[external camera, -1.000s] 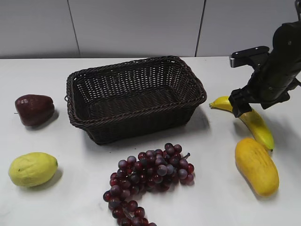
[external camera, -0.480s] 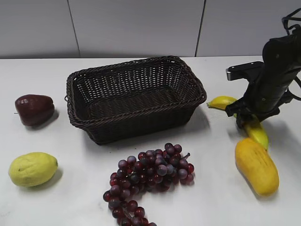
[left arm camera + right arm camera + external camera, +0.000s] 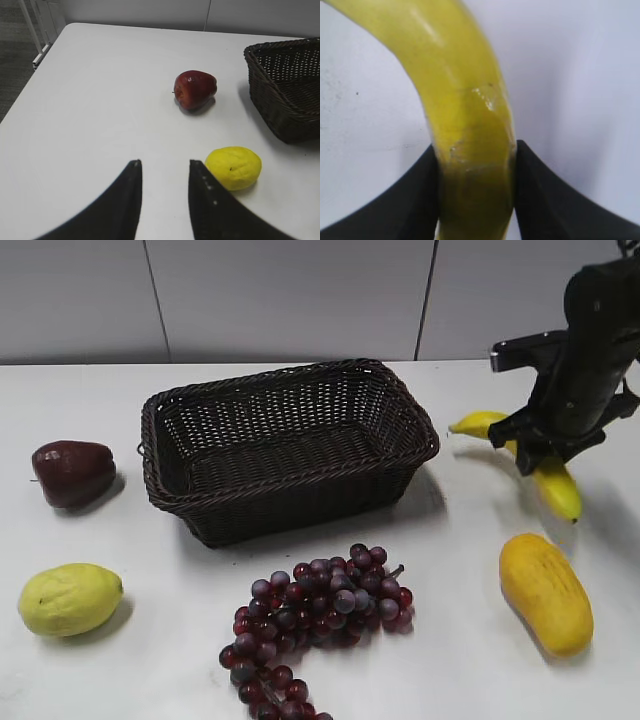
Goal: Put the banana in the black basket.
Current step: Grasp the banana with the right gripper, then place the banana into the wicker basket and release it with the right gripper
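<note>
The banana point(image 3: 558, 486) is bright yellow and curved, held in the air to the right of the black basket point(image 3: 290, 400). My right gripper point(image 3: 531, 452) is shut on its middle; in the right wrist view both fingers press the banana point(image 3: 470, 125) from either side, gripper point(image 3: 475, 155). The basket is empty, in the middle of the table, and its corner shows in the left wrist view point(image 3: 280, 90). My left gripper point(image 3: 165, 167) is open and empty, high over the table at the left, out of the exterior view.
An orange-yellow mango point(image 3: 545, 592) lies below the banana. Purple grapes point(image 3: 320, 615) lie in front of the basket. A lemon point(image 3: 70, 598) and a dark red fruit point(image 3: 73, 472) lie at the left; both show in the left wrist view, lemon point(image 3: 233, 167), red fruit point(image 3: 195, 89).
My right gripper closed on the banana and lifted it off the table, up and slightly back. The left arm has not moved.
</note>
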